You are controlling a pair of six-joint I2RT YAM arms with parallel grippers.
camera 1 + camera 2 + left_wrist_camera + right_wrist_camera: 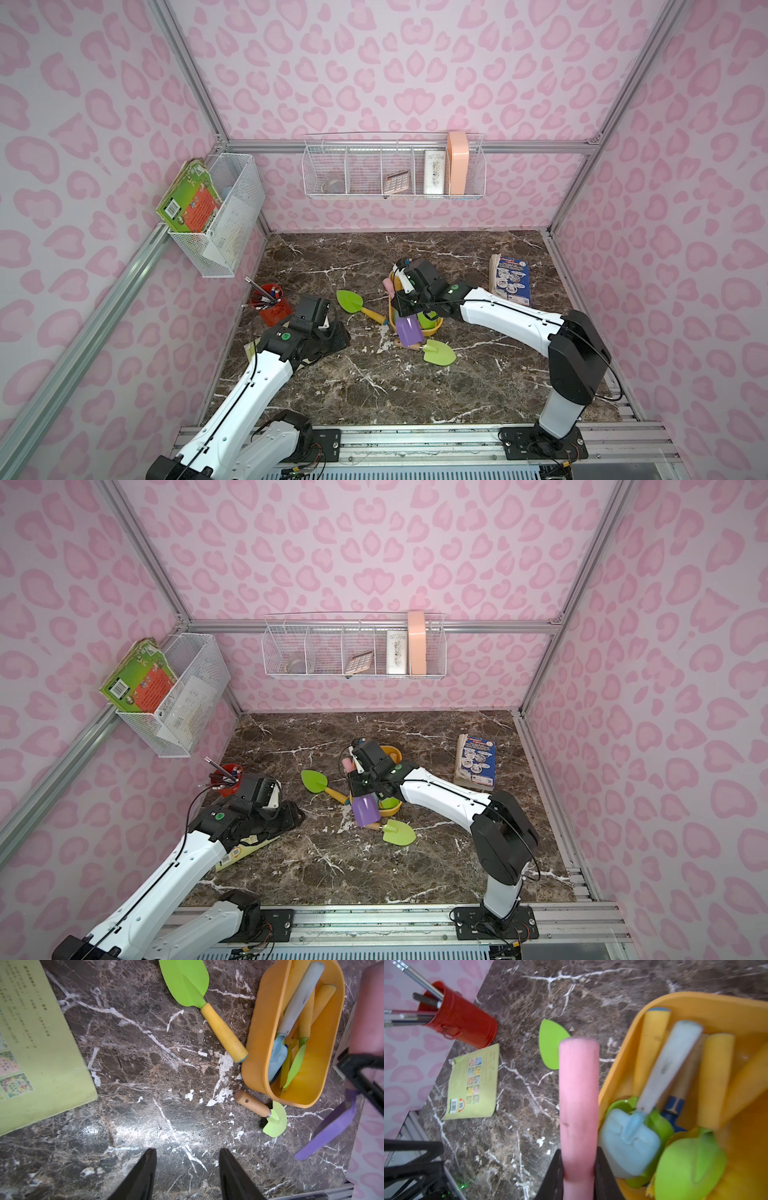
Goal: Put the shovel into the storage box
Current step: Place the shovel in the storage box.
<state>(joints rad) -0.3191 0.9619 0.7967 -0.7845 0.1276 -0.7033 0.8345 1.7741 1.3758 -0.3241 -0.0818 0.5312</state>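
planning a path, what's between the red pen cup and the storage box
A green shovel with a yellow handle lies flat there, seen in both top views.

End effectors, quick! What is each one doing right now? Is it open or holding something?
The left end effector is open, holding nothing.
The right end effector is closed on the pink-handled purple shovel.

The held shovel (578,1095) sits in the right claw (579,1165), just beside the storage box (695,1001) on the surface (124,1064). Several shovels (629,1142) lie in the box. A loose shovel (199,1001) lies between it and the left claw (187,1167), and a trowel in front of the box.
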